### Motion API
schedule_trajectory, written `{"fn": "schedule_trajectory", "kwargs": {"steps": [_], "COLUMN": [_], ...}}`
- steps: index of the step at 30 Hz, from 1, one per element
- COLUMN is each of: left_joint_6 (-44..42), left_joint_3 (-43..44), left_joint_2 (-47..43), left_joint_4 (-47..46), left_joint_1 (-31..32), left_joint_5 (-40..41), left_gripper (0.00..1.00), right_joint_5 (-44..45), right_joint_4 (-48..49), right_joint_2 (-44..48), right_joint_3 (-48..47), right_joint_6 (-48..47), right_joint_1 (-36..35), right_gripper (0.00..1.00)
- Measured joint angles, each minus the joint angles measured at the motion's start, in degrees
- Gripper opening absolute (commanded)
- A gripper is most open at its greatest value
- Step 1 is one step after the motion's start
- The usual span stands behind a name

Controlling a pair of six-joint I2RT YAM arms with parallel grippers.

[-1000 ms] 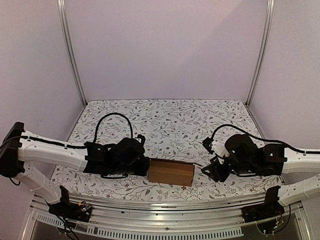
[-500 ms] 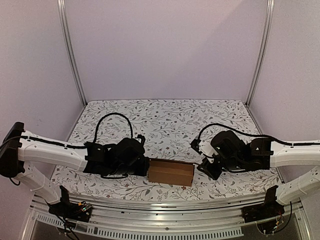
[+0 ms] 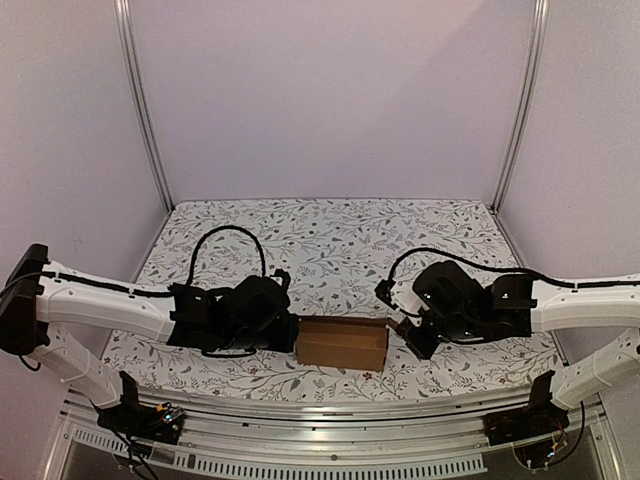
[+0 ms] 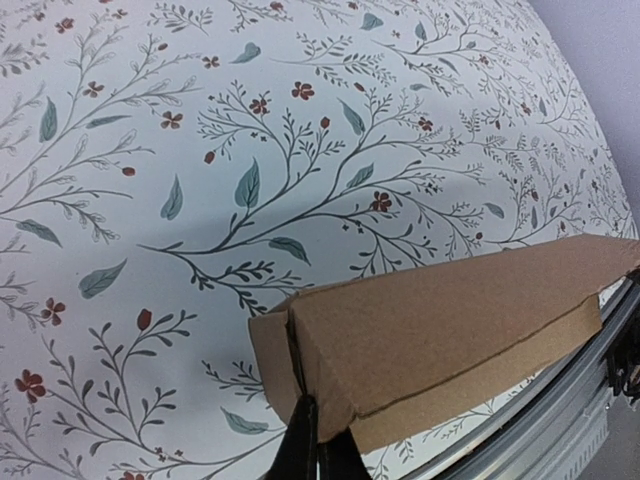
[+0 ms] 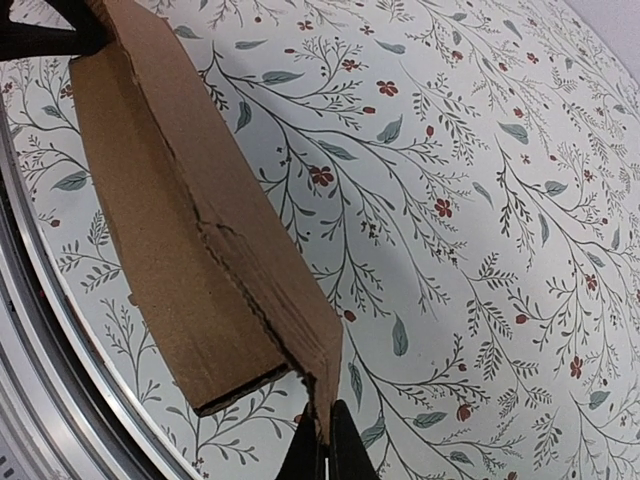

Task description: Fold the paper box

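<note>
Wrist cams: the bottom edge crops left gripper (image 4: 316, 450) and right gripper (image 5: 325, 440) down to bare fingertips. Far end of the paper box (image 4: 440, 330) runs off the right edge in left wrist view, and off the top-left corner in right wrist view. Top view: both grippers' fingertips are masked behind the black wrist housings (image 3: 255, 310), so contact with the box ends is unreadable there. Box underside hidden everywhere.

The paper box (image 3: 342, 344) lies on the table (image 3: 330, 235), close to the near edge. The left gripper (image 3: 295, 338) is at its left end, the right gripper (image 3: 395, 330) at its right end.
</note>
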State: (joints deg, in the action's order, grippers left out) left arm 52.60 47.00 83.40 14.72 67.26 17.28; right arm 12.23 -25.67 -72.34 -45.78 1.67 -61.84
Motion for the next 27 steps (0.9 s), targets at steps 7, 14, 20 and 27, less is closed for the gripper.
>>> {"fn": "schedule_trajectory", "kwargs": {"steps": [7, 14, 20, 27], "left_joint_6": [0.3, 0.7, 1.0, 1.1], "left_joint_3": [1.1, 2.5, 2.8, 3.8], "left_joint_2": [0.6, 1.6, 1.9, 2.6], "left_joint_4": [1.3, 3.0, 3.4, 4.5], "left_joint_1": [0.2, 0.6, 1.0, 1.6], "left_joint_5": [0.7, 2.1, 2.9, 4.2], "left_gripper": [0.0, 0.0, 0.0, 0.0], "right_joint_5": [-1.3, -3.9, -5.3, -5.5], "right_joint_4": [-0.5, -1.0, -0.4, 1.8], "right_joint_2": [0.0, 0.0, -0.3, -1.3], "right_joint_3": [-0.7, -1.9, -2.0, -2.1], "right_joint_6": [3.1, 9.7, 16.6, 24.3], "right_joint_1": [0.0, -0.2, -0.7, -1.0], "right_gripper": [0.0, 0.0, 0.0, 0.0]}}
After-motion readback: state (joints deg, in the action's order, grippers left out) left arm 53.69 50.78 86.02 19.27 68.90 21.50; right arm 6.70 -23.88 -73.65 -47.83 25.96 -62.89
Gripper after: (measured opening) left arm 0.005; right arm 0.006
